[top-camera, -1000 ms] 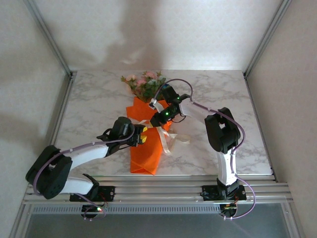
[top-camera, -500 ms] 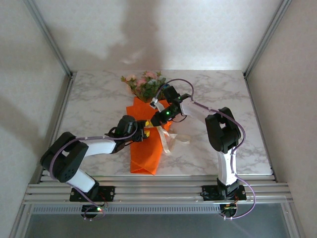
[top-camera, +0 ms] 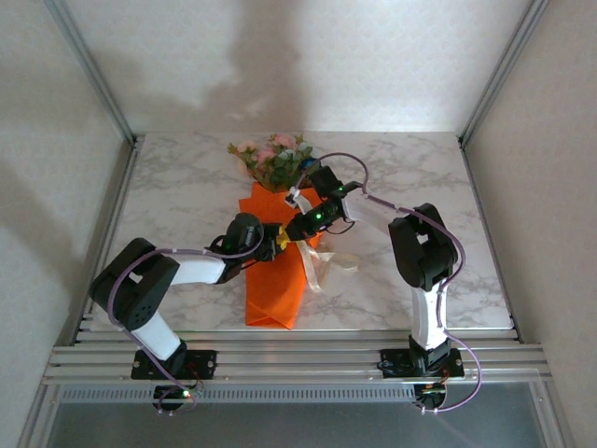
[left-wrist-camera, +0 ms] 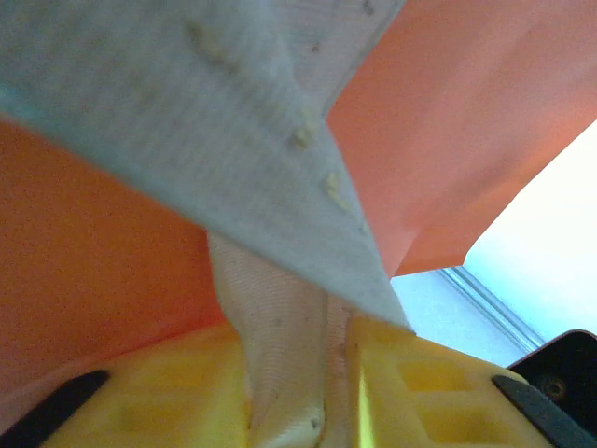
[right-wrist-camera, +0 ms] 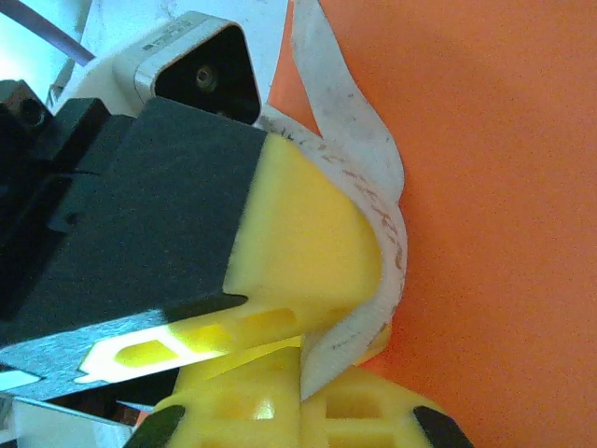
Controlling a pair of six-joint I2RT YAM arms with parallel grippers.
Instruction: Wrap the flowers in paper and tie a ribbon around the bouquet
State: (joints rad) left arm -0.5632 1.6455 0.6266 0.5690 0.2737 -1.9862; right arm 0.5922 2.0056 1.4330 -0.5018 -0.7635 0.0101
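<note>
The bouquet lies on the table, its flowers (top-camera: 275, 159) at the far end and the orange paper (top-camera: 274, 280) cone pointing toward me. A cream ribbon (top-camera: 326, 264) crosses the cone's middle, with loose ends trailing to the right. My left gripper (top-camera: 277, 239) meets my right gripper (top-camera: 297, 230) over that crossing. In the left wrist view the ribbon (left-wrist-camera: 280, 308) fills the gap between the yellow fingers (left-wrist-camera: 429, 383) of the left gripper (left-wrist-camera: 298, 401), against orange paper (left-wrist-camera: 103, 271). My right gripper (right-wrist-camera: 312, 383) pinches the ribbon (right-wrist-camera: 378, 196), which curls round the left arm's finger (right-wrist-camera: 298, 243).
The marble table (top-camera: 448, 187) is bounded by metal frame posts (top-camera: 93, 70) at both back corners and a rail (top-camera: 298, 355) along the near edge. White walls stand close on three sides.
My left arm has reached right along the cone to the ribbon crossing, and its jaws have narrowed onto the ribbon. The right gripper has stayed put, still pinching.
</note>
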